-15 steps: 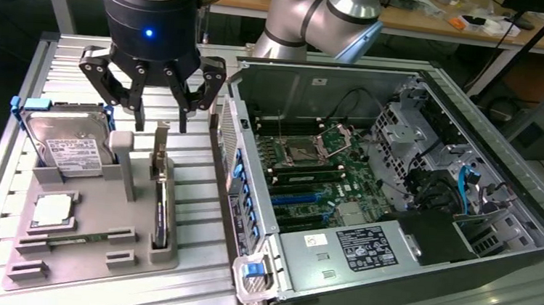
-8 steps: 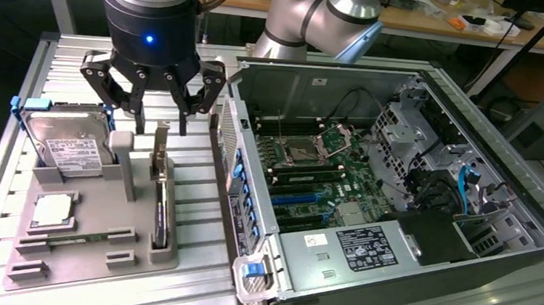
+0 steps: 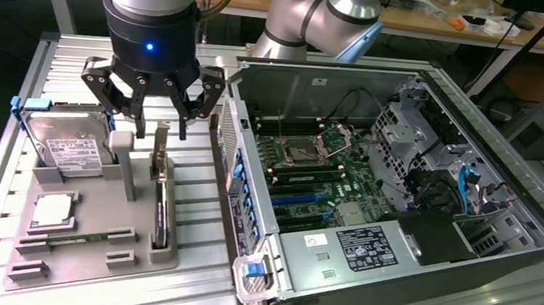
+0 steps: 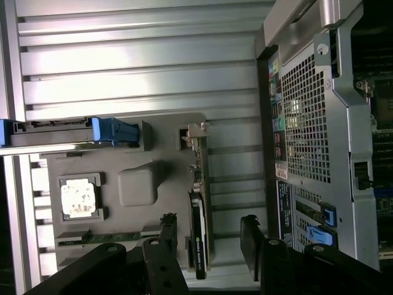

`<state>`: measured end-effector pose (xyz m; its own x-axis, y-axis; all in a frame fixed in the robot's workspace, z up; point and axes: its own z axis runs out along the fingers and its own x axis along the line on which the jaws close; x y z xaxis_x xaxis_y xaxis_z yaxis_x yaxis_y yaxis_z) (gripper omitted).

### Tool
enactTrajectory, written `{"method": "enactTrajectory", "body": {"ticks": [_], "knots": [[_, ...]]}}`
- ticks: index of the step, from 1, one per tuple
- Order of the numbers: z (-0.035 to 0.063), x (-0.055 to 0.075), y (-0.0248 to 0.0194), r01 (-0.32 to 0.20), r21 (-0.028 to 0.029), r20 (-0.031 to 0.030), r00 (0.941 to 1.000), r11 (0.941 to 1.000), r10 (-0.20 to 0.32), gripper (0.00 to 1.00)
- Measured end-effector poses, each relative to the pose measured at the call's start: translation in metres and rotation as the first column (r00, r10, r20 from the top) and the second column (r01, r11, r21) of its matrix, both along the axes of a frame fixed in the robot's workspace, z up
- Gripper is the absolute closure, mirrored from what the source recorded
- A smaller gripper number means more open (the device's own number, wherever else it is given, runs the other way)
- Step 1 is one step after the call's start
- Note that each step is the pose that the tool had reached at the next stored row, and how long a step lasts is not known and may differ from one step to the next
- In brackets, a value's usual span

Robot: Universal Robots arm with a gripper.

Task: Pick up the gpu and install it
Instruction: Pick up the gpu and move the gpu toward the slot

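Observation:
The gpu point(image 3: 161, 191) is a thin dark card standing on edge in a slot of the grey holder tray point(image 3: 88, 265), with its silver bracket point(image 3: 161, 140) at the far end. My gripper point(image 3: 162, 129) hangs open just above the bracket end, one finger on each side of the card, and I see no contact. In the wrist view the gpu point(image 4: 199, 209) runs between my two black fingers point(image 4: 167, 236), and the gripper point(image 4: 209, 239) holds nothing.
On the tray stand a silver hard drive point(image 3: 63, 143), a CPU point(image 3: 54, 210) and a green memory stick point(image 3: 70, 240). The open computer case point(image 3: 497, 257) lies at the exterior view's right, motherboard point(image 3: 314, 174) exposed. Its perforated rear panel point(image 4: 307, 123) is close beside the gripper.

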<state>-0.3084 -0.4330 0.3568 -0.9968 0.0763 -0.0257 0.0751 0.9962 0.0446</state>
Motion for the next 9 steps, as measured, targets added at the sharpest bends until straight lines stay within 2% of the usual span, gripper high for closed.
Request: {"method": "enactTrajectory", "body": {"ticks": [9], "knots": [[-0.0029,-0.0001,-0.0001,0.000,0.0000,0.0001,1.0000,1.0000,0.000,0.46]]}}
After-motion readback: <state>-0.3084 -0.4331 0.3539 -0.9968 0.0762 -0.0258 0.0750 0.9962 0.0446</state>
